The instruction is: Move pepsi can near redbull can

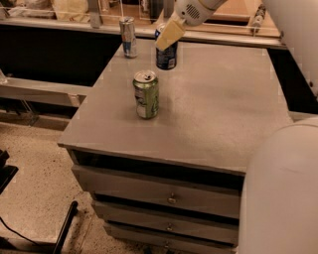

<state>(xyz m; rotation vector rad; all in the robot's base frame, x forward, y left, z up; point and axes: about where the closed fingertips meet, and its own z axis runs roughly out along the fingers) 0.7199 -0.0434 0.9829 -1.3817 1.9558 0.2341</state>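
Pincer [164, 41], extended far forward, grips pepsi can [167, 57].

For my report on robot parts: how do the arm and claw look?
The claw, at the far edge of the table on the pepsi can, has flat beige fingers. Its wrist is a rounded white shell; the arm is pale grey-white. No cables or markings show.

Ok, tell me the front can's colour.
Green can, camera view; gripper grips pepsi can behind it.

Robot lab or office test area: grey desk [223, 124] with knobbed drawers [171, 199], speckled hard floor [35, 163], long ledge [49, 23] behind. Gripper [169, 35] over desk far edge, clamped on pepsi can [168, 57].
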